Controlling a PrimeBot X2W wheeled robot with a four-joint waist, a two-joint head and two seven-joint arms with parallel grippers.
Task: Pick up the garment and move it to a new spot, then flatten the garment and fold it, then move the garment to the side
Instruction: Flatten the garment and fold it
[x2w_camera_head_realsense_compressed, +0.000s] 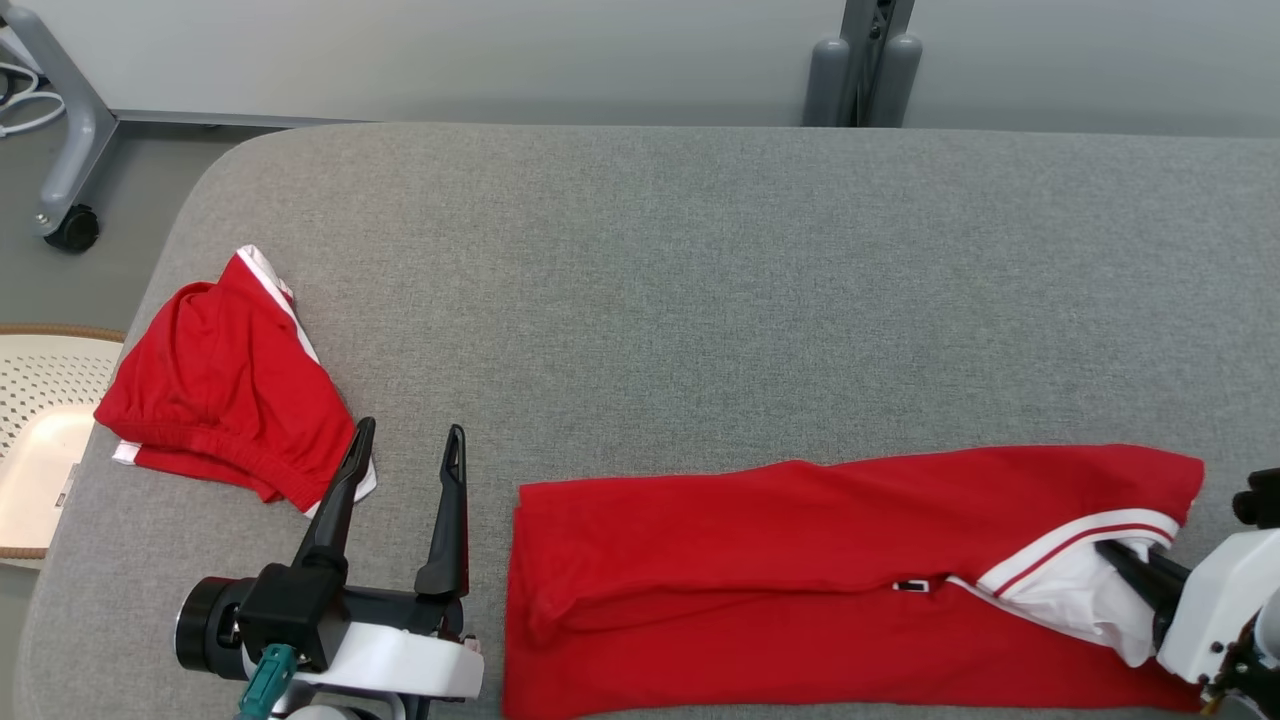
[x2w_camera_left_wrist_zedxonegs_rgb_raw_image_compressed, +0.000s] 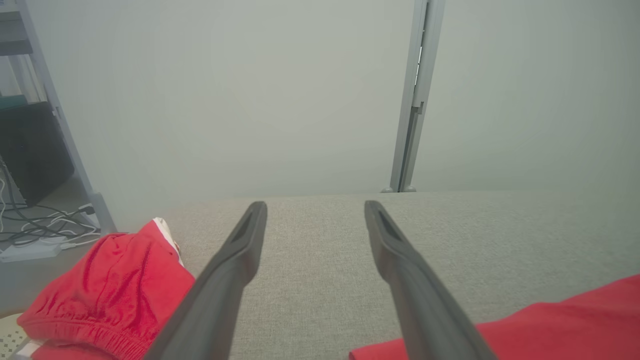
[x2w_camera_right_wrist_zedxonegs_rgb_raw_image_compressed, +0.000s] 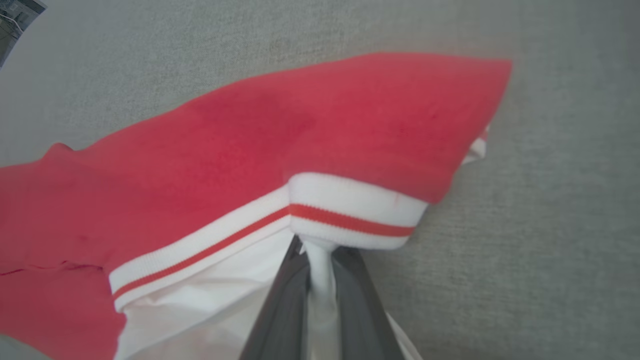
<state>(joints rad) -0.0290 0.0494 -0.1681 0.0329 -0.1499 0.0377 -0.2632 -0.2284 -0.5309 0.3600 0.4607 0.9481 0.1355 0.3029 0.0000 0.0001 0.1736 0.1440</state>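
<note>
The garment (x2w_camera_head_realsense_compressed: 800, 570), a red shirt with a white, red-striped collar, lies folded lengthwise along the near edge of the grey table (x2w_camera_head_realsense_compressed: 700, 300). At its right end my right gripper (x2w_camera_head_realsense_compressed: 1105, 550) is shut on the white collar cloth. In the right wrist view a strip of that white cloth runs pinched between the two dark fingers (x2w_camera_right_wrist_zedxonegs_rgb_raw_image_compressed: 285, 310), just under the striped collar band (x2w_camera_right_wrist_zedxonegs_rgb_raw_image_compressed: 350, 215). My left gripper (x2w_camera_head_realsense_compressed: 410, 432) hovers open and empty to the left of the garment; in its own view the garment's red edge (x2w_camera_left_wrist_zedxonegs_rgb_raw_image_compressed: 550, 325) lies at lower right.
A second red garment (x2w_camera_head_realsense_compressed: 225, 385), crumpled with an elastic waistband, lies at the table's left end, just left of my left gripper. A white perforated basket (x2w_camera_head_realsense_compressed: 40, 440) stands beside the table's left edge. A grey wheeled stand (x2w_camera_head_realsense_compressed: 70, 150) and an upright post (x2w_camera_head_realsense_compressed: 860, 60) are behind.
</note>
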